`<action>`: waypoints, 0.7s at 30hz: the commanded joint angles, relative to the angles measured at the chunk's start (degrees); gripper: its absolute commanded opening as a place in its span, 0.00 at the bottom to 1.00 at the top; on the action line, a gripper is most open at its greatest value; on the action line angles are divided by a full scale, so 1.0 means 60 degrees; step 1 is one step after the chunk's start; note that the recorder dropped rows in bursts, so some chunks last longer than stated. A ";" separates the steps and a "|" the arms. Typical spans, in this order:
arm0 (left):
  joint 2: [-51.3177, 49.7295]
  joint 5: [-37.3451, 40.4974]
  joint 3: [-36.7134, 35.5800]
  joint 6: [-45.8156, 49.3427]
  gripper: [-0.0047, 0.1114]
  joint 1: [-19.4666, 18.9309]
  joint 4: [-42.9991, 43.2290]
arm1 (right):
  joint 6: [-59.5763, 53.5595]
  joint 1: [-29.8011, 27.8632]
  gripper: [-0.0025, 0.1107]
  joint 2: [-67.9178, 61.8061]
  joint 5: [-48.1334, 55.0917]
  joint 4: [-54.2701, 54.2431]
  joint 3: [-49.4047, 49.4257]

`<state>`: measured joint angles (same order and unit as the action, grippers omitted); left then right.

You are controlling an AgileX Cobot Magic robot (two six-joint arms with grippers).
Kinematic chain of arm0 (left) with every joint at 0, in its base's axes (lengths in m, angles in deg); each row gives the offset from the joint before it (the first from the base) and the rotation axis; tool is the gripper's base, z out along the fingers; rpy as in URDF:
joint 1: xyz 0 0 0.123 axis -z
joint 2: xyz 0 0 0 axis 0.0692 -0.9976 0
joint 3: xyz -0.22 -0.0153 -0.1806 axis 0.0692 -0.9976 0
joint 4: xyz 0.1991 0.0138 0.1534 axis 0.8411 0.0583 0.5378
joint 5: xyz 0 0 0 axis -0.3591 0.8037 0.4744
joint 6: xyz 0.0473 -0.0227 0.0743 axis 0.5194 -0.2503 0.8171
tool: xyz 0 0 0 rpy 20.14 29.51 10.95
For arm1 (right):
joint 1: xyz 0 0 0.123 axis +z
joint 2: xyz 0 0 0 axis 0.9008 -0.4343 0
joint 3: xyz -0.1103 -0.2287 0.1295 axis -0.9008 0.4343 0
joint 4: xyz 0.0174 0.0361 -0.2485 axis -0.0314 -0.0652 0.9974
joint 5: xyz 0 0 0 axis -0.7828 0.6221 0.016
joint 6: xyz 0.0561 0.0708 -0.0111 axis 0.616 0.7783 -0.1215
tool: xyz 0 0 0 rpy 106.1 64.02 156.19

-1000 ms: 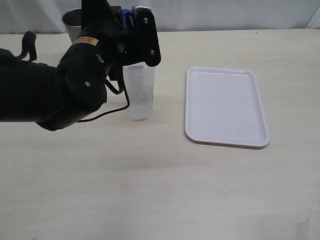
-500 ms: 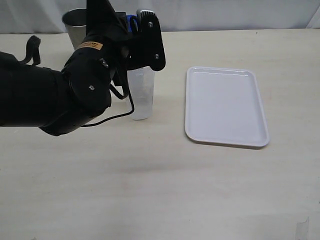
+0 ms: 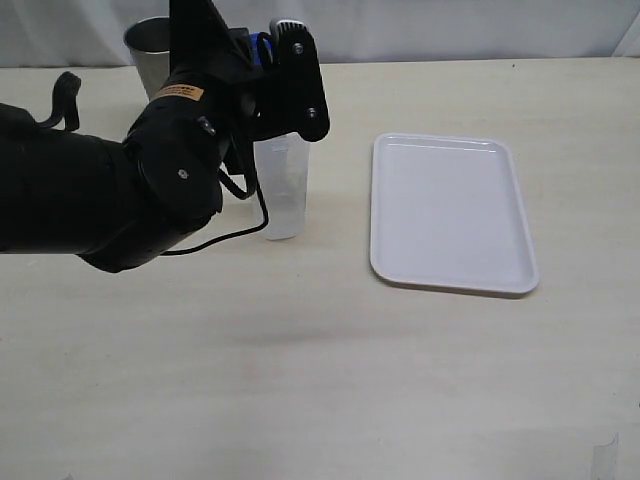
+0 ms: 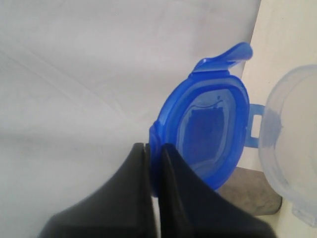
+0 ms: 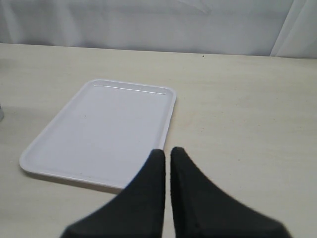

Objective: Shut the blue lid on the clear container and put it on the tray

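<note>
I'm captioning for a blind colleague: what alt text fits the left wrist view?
The left gripper has its jaws shut on the edge of a blue lid, held up beside the rim of a clear container, with a white backdrop behind.

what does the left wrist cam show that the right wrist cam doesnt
Only the left wrist view: the left gripper shut on the edge of the blue lid, with the rim of the clear container beside it. Only the right wrist view: the white tray, with nothing on it, and the right gripper shut on nothing. Both: the pale table and a white backdrop.
</note>
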<state>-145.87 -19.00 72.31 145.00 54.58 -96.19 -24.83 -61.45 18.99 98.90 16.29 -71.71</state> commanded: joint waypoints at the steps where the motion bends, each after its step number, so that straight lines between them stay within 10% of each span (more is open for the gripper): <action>1: 0.0075 -0.0073 0.0014 0.0304 0.04 0.0011 -0.0143 | 0.0039 -0.0030 0.06 0.0040 -0.0014 -0.0010 0.0015; 21: 0.0075 -0.0859 0.0014 0.0304 0.04 0.0011 -0.0147 | 0.0039 -0.0030 0.06 0.0040 -0.0014 -0.0010 0.0015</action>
<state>-145.87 -23.70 72.31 145.00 54.58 -98.72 -24.83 -61.45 18.99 98.90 16.29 -71.71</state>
